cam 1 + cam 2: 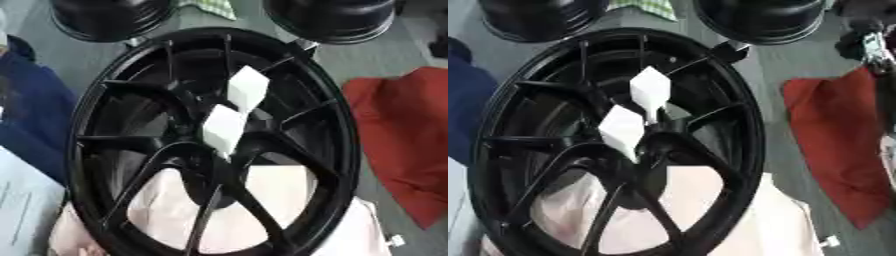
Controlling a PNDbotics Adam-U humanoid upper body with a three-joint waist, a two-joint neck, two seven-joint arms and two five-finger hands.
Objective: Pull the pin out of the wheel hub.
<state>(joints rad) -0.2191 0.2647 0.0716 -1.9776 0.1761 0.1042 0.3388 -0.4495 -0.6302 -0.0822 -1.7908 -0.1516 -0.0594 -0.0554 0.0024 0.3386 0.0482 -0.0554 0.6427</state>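
Note:
A black spoked wheel (346, 150) lies flat and fills the middle of both views. Two white, block-headed pins stand in its hub (194, 137): the upper pin (248, 89) and the lower pin (223, 130), side by side and tilted toward the upper right. Nothing touches either pin. A blurred black and silver part of my right arm or hand (866, 42) shows at the upper right edge of the right eye view, well away from the hub. My left hand is out of sight.
A pale pink cloth (280, 187) lies under the wheel. Beside it are a red cloth (407, 135) on the right and a blue cloth (31, 110) on the left. Two more black rims (109, 17) (337, 17) stand at the far edge. A white sheet (22, 210) sits lower left.

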